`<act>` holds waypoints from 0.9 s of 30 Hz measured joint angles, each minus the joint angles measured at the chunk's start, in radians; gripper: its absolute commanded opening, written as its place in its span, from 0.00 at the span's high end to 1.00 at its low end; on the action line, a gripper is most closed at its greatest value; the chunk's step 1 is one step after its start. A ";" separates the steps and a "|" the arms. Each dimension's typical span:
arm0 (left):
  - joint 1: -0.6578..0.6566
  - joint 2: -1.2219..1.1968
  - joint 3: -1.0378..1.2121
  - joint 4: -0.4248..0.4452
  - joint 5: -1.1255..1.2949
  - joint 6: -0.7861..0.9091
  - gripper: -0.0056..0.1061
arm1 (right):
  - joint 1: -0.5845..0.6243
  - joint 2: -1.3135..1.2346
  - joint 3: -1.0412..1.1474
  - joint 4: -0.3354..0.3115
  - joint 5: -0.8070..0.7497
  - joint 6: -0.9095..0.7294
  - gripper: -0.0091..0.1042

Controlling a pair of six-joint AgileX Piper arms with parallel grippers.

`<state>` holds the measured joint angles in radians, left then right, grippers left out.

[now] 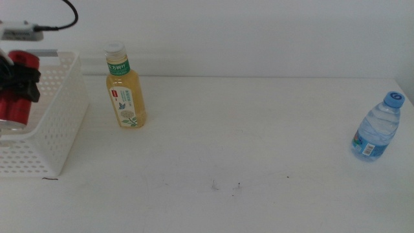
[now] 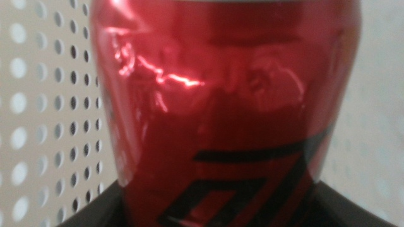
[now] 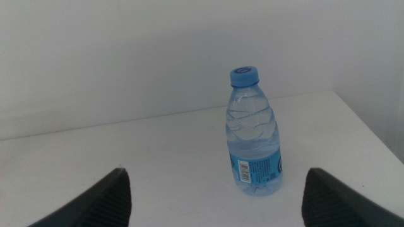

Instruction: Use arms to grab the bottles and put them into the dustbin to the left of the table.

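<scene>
1. Red, slim and glossy, aluminium can (image 1: 14, 97) hanging over the white perforated plastic dustbin (image 1: 61, 116) at the far left of the middle view, clamped in the black left gripper (image 1: 18, 81).
2. Close up in the left wrist view: dented red metal with black stripes, filling nearly the whole picture, lattice wall of the bin just behind; dark jaws visible only as slivers either side of the can's base.
3. Judged about a third done at best: can over the bin but not yet released; nothing else seen inside, though most of the interior is hidden.
4. Left to do: yellow tea bottle with white cap and green label (image 1: 125, 87), upright on the wide white table (image 1: 246, 142) just beside the bin.
5. Also left: small clear plastic water bottle with blue cap (image 3: 253, 135), upright near the right edge, well apart from the bin.
6. Right gripper (image 3: 214, 205) out of the middle view, jaws spread wide apart and empty, pointed at the water bottle, not touching it.
</scene>
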<state>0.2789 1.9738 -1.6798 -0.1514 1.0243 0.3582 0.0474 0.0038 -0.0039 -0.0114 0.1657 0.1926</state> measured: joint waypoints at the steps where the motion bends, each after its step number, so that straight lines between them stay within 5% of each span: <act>1: 0.000 0.013 -0.002 0.000 -0.007 0.000 0.80 | 0.000 0.000 0.000 0.000 0.000 0.000 0.12; 8: 0.000 0.044 -0.004 0.005 -0.049 0.002 0.11 | 0.000 0.000 0.000 0.000 0.000 0.000 0.12; 19: -0.024 -0.131 0.032 -0.011 -0.004 0.002 0.11 | 0.000 0.000 0.000 0.000 0.000 0.000 0.12; 27: -0.314 -0.617 0.610 0.178 -0.570 -0.310 0.11 | 0.000 0.000 0.000 0.000 0.000 0.000 0.12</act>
<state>-0.0346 1.3565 -1.0699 0.0266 0.4540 0.0483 0.0474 0.0038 -0.0039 -0.0114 0.1657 0.1926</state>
